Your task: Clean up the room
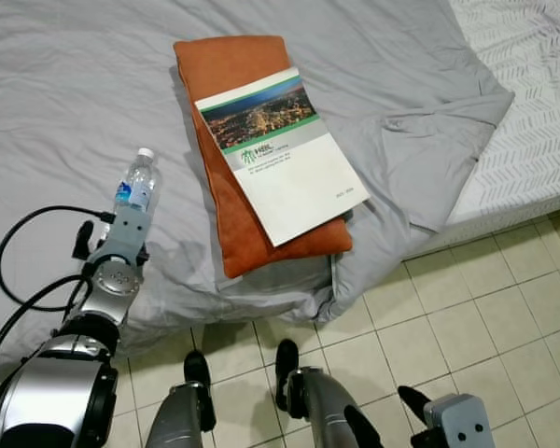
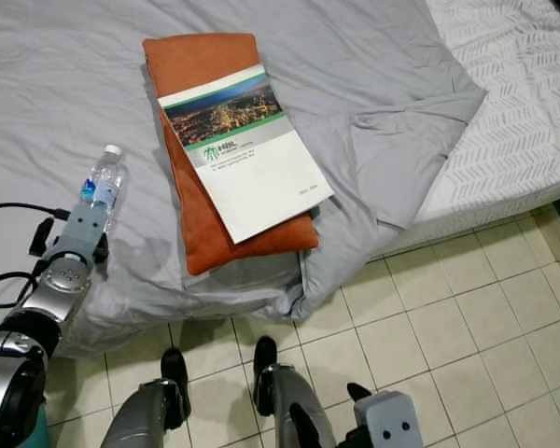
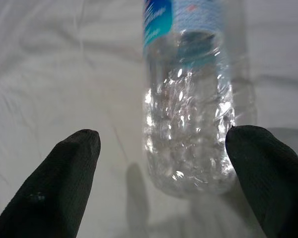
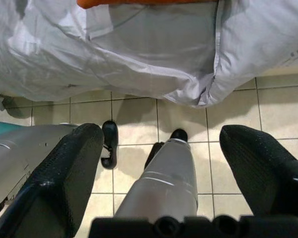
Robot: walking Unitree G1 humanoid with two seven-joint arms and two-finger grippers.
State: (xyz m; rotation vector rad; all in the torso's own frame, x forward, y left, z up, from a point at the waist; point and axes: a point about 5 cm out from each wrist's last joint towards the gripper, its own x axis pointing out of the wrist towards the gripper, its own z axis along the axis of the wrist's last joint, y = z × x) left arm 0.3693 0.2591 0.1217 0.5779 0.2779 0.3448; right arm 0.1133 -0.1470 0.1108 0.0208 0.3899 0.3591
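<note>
Right gripper (image 4: 161,178) hangs low over the tiled floor (image 1: 467,327), fingers spread wide, holding nothing. Left gripper (image 3: 164,163) gapes wide around the base of a clear ribbed plastic water bottle (image 1: 138,183) lying on the wrinkled grey bedsheet (image 1: 65,103). Farther: glossy booklet (image 1: 285,154) on a rust cushion (image 1: 226,70).

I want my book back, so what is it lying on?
The booklet lies on an orange cushion, which rests on the grey sheet of the bed. The cushion's middle is covered by the booklet, so anything there stays hidden.
</note>
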